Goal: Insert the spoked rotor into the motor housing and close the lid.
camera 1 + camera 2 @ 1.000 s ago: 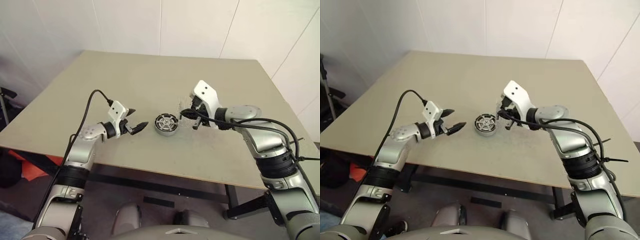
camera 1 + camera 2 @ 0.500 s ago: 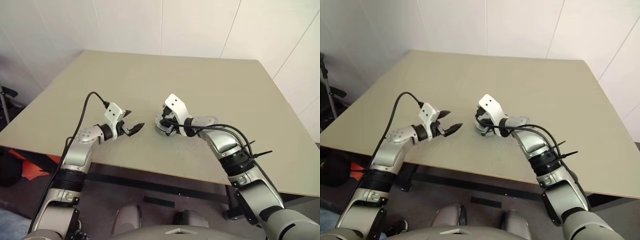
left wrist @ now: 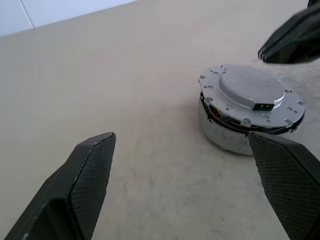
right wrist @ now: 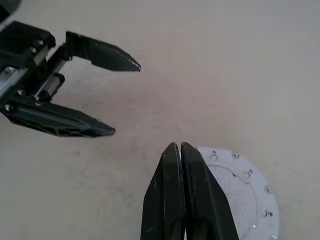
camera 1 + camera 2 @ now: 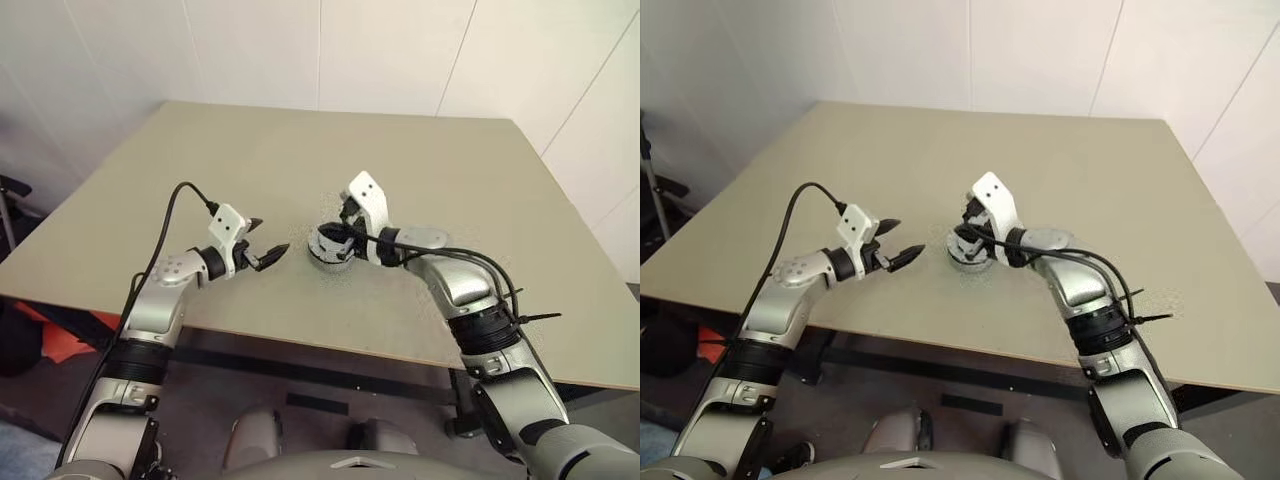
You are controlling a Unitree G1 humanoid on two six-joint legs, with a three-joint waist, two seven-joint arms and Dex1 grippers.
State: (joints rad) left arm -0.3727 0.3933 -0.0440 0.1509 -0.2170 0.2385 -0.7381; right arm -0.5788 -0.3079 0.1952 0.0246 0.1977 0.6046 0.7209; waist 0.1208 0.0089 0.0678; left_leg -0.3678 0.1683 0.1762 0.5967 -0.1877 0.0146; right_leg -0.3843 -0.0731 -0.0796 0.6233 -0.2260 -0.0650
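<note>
The motor housing (image 3: 220, 137) stands on the table, its wall silvery, with a flat silver lid (image 3: 247, 92) on top. A dark gap at the lid's near edge shows copper windings. The spoked rotor is hidden. My right gripper (image 4: 179, 145) is shut with nothing in it, and its black fingertips (image 3: 285, 42) hover just above the far side of the lid (image 4: 245, 195). My left gripper (image 3: 181, 136) is open and level beside the housing, a short way off; it also shows as the left gripper (image 4: 126, 99) in the right wrist view. In the head view the housing (image 5: 325, 252) sits between both hands.
The beige table (image 5: 200, 180) stretches wide around the housing. Its front edge (image 5: 300, 345) runs close below both arms. White walls stand behind the table. A black cable (image 5: 180, 200) loops over my left forearm.
A second ago the housing stood uncovered, silver spokes showing inside. My right gripper swung in from the right over it, and the silver lid now covers it. The left arm kept still.
</note>
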